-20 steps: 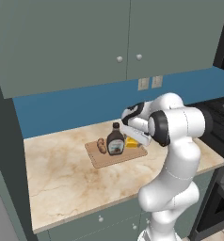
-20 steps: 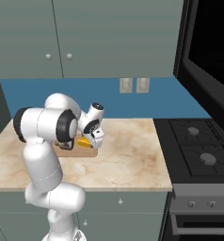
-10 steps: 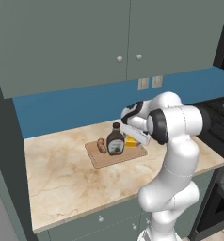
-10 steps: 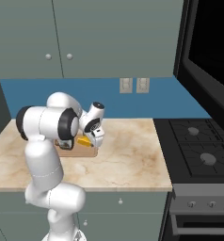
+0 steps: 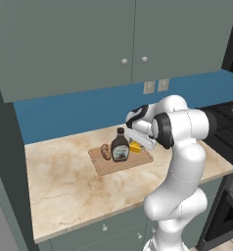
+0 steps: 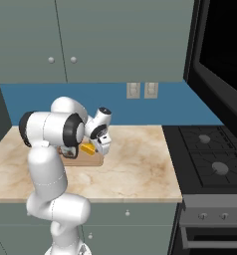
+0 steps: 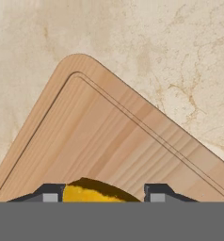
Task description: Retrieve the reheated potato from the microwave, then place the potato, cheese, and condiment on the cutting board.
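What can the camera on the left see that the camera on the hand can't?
The left base view alone shows the brown bottle and the potato standing on the board, plus the cupboards and the blue wall behind. The hand view alone shows the board's rounded corner and groove up close, with the pincer on either side of the cheese. Both show the cutting board, the yellow cheese and the marble counter.

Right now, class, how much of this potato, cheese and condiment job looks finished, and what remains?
Done: the potato and condiment already sit on the cutting board. In hand: the cheese is at the board, tilted between the fingertips of the gripper; whether they grip it is unclear. Left: make sure the cheese is down on the board and pull the arm clear.
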### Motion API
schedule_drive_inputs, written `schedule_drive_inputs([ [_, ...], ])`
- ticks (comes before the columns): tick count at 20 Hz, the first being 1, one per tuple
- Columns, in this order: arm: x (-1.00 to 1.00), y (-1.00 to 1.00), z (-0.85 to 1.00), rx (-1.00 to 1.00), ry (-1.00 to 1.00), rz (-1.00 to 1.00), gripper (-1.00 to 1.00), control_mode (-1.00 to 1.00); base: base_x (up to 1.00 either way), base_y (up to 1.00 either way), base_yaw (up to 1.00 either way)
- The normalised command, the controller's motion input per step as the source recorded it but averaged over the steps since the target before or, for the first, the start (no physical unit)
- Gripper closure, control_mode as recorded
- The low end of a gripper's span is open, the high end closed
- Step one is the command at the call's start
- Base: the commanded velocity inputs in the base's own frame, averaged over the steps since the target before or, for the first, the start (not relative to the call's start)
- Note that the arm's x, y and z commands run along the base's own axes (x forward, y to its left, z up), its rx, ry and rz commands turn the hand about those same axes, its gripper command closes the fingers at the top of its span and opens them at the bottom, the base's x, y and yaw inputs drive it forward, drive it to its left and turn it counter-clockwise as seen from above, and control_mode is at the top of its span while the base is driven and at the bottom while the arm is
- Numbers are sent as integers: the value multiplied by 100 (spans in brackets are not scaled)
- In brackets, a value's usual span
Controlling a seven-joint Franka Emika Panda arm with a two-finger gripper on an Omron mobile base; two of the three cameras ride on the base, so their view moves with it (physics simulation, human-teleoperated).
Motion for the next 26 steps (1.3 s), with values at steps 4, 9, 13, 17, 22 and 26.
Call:
schedule_drive_inputs([
  [4,-5,4,-4,0,0,0,100,-100,0,0,0],
  [9,-10,9,-2,0,0,-1,-100,-100,0,0,0],
  [13,-2,1,0,0,0,-1,-100,-100,0,0,0],
  [17,0,0,0,0,0,0,-100,-100,0,0,0],
  [22,0,-6,5,0,0,0,-100,-100,0,0,0],
  [26,0,-8,9,0,0,0,-100,-100,0,0,0],
])
